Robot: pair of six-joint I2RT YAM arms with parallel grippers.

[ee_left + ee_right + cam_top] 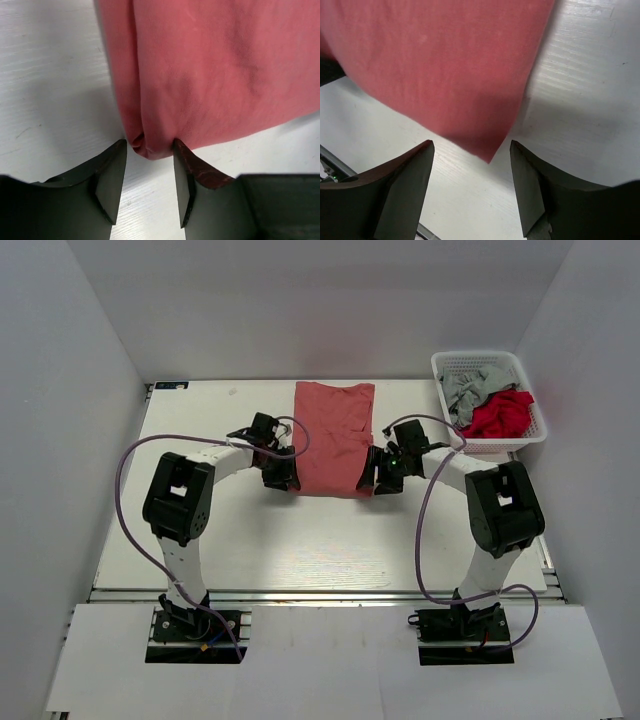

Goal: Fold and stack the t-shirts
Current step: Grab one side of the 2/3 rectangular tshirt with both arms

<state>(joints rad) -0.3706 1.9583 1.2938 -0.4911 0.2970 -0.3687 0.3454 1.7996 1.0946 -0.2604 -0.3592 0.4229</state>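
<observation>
So, early days here. The salmon-red shirt [333, 438] lies flat mid-table toward the far side, and it looks folded into a narrow strip already; by my guess the crosswise fold is next. The left gripper [150, 150] straddles its near-left corner, jaws partway apart and not clamped. The right gripper [471, 150] sits wide apart around the near-right corner. The grey shirt [468, 390] and the brighter red shirt [500, 415] sit crumpled in the basket [480, 358] at far right, untouched. Count: three shirts, one basket, nothing stacked.

Salmon-red t-shirt [435, 70] corner on white table [585, 100], dark fingers [402, 192] spread either side, clear of cloth
</observation>
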